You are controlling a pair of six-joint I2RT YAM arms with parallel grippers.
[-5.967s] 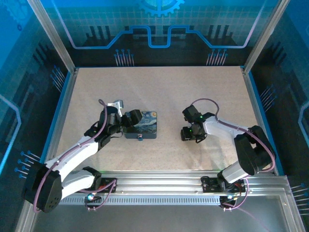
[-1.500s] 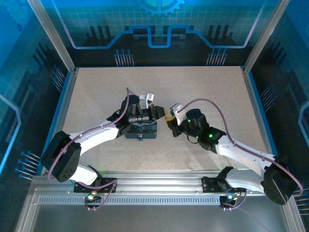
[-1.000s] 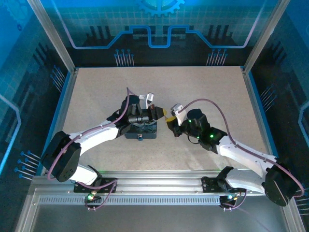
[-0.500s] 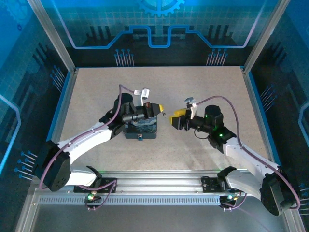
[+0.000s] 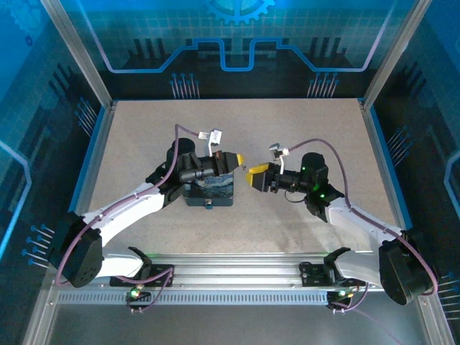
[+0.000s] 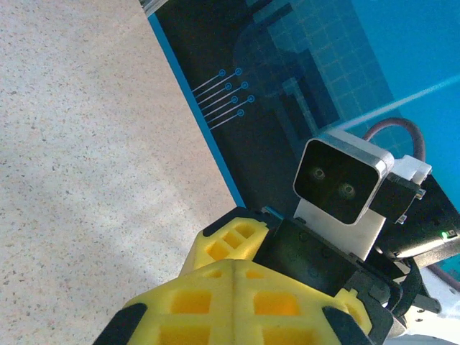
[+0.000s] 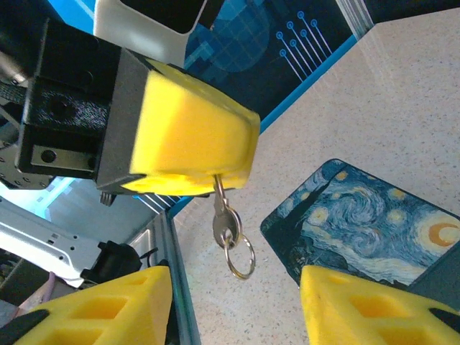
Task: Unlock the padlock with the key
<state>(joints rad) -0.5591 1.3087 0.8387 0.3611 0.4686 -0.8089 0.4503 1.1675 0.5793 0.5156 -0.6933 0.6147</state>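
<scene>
Just off the tin's [image 5: 213, 191] right side, the left gripper [image 7: 219, 169] now pinches the key [image 7: 221, 215], ring dangling. The right gripper [image 5: 253, 177] has let go and is moving in again, jaws apart. Handover looks incomplete. The padlock [image 5: 208, 205] waits at the tin's near edge.

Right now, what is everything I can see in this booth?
table: one, speckled beige, between blue walls
tin box: one, dark blue with a swirling night-sky painting, centre-left of the table
padlock: one, tiny, blue and silver, at the tin's near edge
key: one, grey metal, hanging from the left gripper's pads
key ring: one, silver, dangling from the key
left gripper: one, yellow-tipped, shut on the key, over the tin's right end
right gripper: one, yellow-tipped, open, facing the left gripper, right of the tin
</scene>
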